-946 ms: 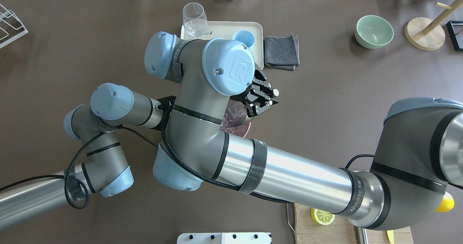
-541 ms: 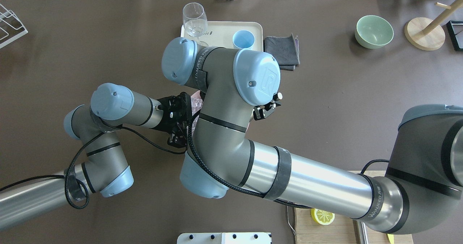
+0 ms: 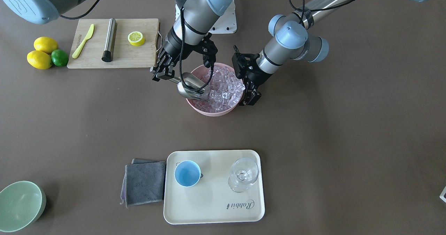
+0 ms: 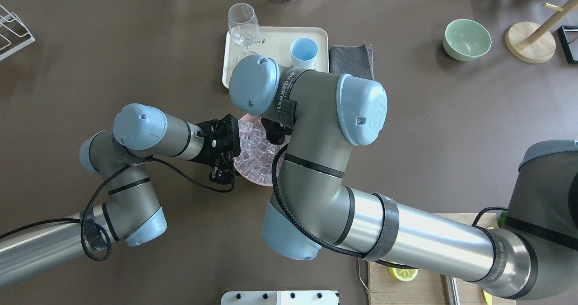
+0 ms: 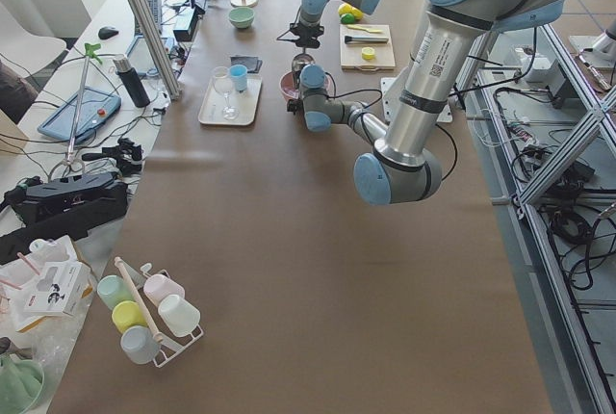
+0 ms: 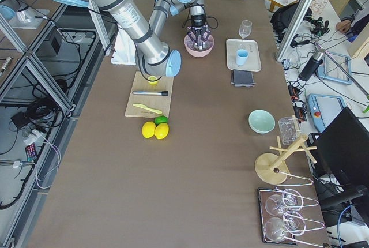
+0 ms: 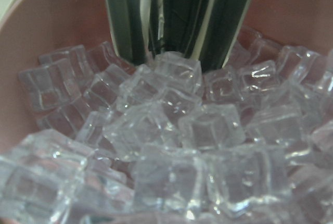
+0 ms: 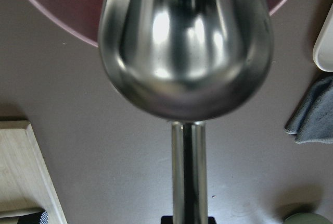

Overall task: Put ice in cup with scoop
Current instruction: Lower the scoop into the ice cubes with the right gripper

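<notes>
On the brown table (image 3: 331,141) the right gripper (image 3: 160,75), clamping the scoop (image 3: 193,87), digs into ice (image 3: 226,87) in the bowl (image 3: 209,111), the left gripper's (image 3: 250,92) grip unclear; next should come a level carry to the cup (image 3: 187,173) on the tray (image 3: 216,207).

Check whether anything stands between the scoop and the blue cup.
Nothing visible does. The scoop is at the pink bowl; bare table lies between it and the tray, where the cup stands with the stemmed glass off to one side.
</notes>
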`<action>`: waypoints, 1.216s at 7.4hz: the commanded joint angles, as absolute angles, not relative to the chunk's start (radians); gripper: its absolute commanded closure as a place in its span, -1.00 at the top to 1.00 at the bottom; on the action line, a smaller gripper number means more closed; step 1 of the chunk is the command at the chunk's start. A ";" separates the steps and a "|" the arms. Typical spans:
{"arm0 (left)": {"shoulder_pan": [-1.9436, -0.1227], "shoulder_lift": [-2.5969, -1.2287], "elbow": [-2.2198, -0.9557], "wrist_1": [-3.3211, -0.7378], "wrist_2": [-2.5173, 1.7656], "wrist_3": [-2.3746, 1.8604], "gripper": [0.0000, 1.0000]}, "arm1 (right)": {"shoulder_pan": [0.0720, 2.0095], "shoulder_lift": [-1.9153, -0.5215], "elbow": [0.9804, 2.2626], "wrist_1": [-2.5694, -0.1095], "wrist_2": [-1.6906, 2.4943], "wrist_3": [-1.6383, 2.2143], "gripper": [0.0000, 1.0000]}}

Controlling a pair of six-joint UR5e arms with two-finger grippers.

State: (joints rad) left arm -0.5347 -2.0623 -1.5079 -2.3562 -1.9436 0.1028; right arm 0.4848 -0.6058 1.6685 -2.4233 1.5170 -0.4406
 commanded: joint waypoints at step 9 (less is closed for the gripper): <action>-0.537 -2.063 -1.508 -2.356 -1.945 0.104 0.99 | 0.492 -0.785 1.805 -2.119 1.595 -0.408 -1.00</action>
